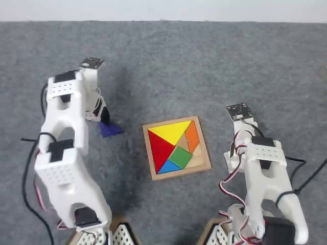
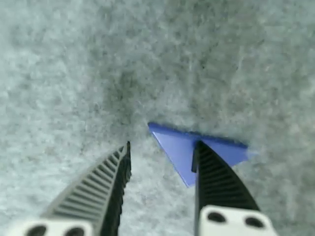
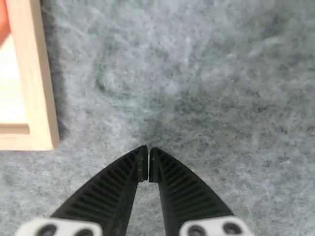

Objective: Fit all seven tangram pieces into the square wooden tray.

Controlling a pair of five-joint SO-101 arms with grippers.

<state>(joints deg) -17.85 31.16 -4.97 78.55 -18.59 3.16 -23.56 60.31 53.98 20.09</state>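
Covered almost wholly in a grey felt mat (image 1: 219, 66), fuzzy and mottled with paler and darker flecks. Bounded along the far edge by a pale strip (image 1: 163, 9), off-white and plain; cannot tell whether wall or bare surface. Lit softly and evenly from above, leaving only faint, blurred shadows on the fibres. Up close, in both wrist views, a coarse woolly nap, brighter in some patches and dimmer in others, with loose fibres catching the light.
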